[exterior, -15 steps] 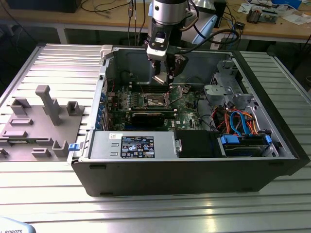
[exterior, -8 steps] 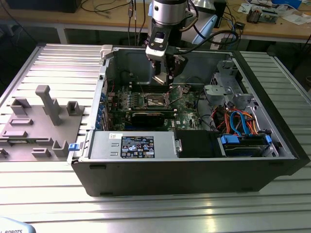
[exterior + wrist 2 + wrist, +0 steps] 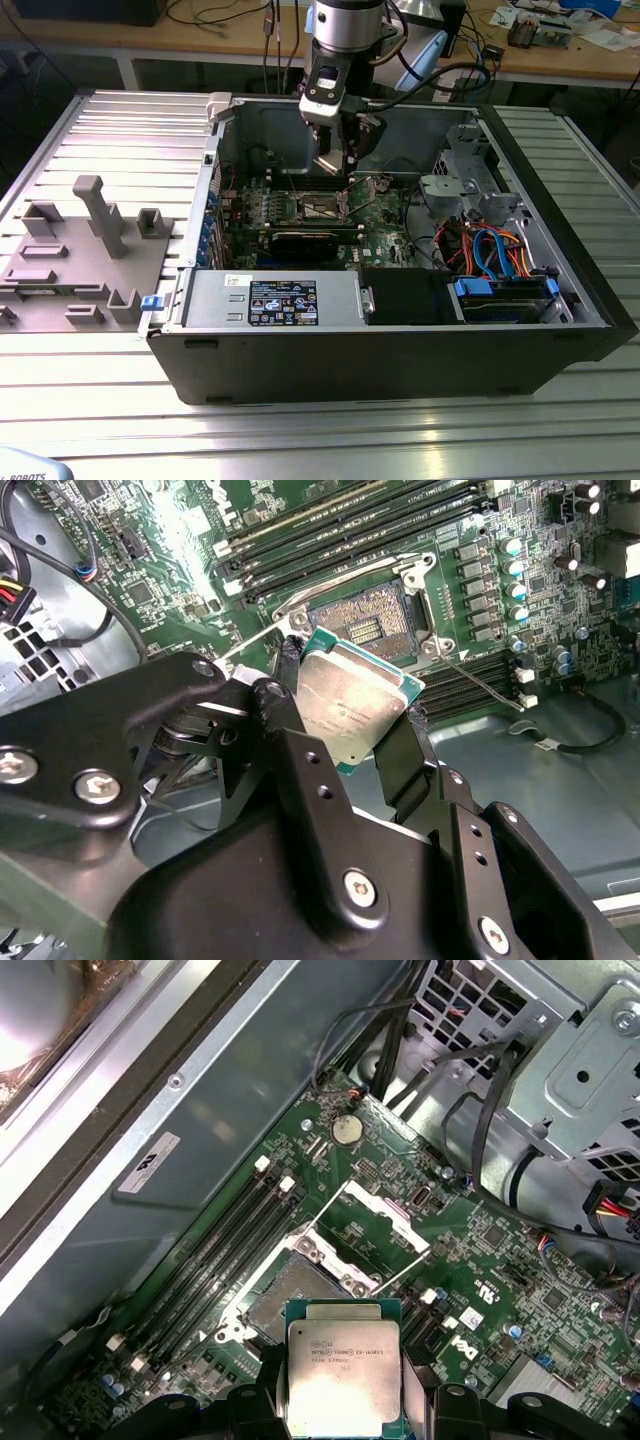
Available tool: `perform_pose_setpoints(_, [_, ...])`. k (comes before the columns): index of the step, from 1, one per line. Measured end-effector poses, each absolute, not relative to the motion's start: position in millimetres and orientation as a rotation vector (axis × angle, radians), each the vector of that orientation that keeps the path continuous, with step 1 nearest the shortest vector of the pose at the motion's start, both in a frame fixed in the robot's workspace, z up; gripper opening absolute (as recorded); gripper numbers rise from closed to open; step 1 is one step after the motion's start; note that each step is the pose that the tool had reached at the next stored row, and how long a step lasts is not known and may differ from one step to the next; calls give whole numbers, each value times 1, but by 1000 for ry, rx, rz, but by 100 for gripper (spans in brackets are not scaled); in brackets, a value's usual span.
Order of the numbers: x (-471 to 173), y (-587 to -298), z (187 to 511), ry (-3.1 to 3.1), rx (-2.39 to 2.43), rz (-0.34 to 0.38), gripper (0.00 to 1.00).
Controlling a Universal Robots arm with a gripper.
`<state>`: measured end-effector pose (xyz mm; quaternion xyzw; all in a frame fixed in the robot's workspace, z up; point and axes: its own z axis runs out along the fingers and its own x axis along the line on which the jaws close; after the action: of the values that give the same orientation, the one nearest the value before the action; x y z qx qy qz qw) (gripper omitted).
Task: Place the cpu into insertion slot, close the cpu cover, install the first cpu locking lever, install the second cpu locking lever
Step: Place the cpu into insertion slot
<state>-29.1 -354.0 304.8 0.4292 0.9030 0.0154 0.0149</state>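
My gripper [image 3: 352,702] pinches the cpu [image 3: 343,1375] by opposite edges, above the bare insertion slot [image 3: 290,1298] and clear of it; the cpu cover [image 3: 368,1228] lies swung open beside. Lowered off-square, a corner could, I judge, catch the slot's rim and crush its contacts.

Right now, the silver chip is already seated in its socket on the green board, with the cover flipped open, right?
Not seated. In the first wrist view the gripper holds the cpu clear of the bare insertion slot; the cpu cover is indeed flipped open.
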Motion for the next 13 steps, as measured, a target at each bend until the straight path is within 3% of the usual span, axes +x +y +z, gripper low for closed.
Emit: perform_pose_setpoints(13, [-29, -354, 304, 2802, 1351, 47, 54])
